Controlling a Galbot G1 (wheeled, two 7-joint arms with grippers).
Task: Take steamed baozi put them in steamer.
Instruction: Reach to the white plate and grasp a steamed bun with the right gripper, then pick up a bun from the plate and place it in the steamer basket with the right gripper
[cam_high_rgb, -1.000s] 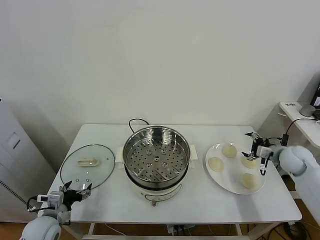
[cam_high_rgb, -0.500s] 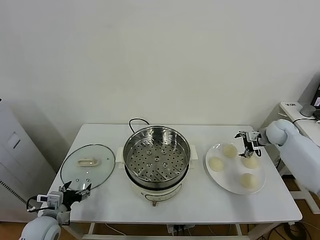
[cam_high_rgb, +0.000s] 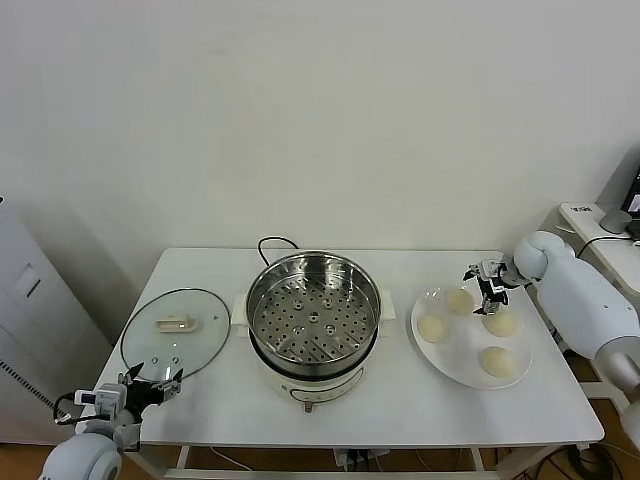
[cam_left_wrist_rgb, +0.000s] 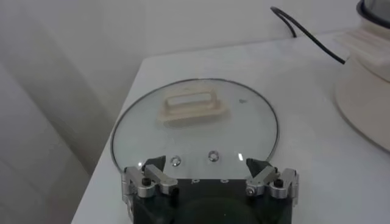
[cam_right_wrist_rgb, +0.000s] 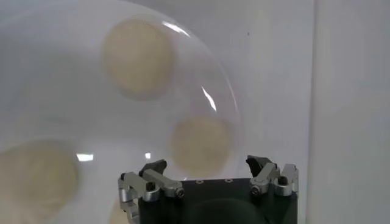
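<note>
Right wrist view and head view both show the right end effector (cam_right_wrist_rgb: 207, 173) spread.

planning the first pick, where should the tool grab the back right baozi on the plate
Across the widest part of the back right baozi, coming straight down: the dome is smooth with no handle, and the plate blocks low side entry. The open right tool is nearest.
</note>
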